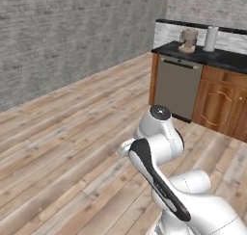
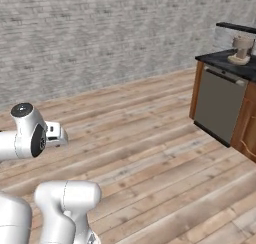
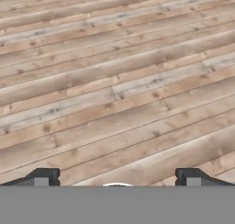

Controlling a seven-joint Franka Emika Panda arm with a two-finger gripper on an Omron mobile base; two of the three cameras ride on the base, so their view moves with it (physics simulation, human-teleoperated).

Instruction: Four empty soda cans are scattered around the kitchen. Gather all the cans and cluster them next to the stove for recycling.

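My gripper (image 3: 117,181) is open, and its two dark fingertips (image 3: 42,177) stand wide apart at the bottom of the hand view. Nothing lies between them. The hand looks down on bare wood plank floor (image 3: 117,81). My white arm (image 1: 159,133) is folded up close over the base. The soda cans are out of view, and so is the stove.
A black counter (image 1: 231,59) runs along the back right over brown wood cabinets (image 1: 219,104) and a grey appliance front (image 1: 177,87). On it stand a brownish jar-like object (image 1: 188,40) and a white cylinder (image 1: 211,39). A grey-white brick wall (image 1: 72,36) closes the left. Open floor lies ahead.
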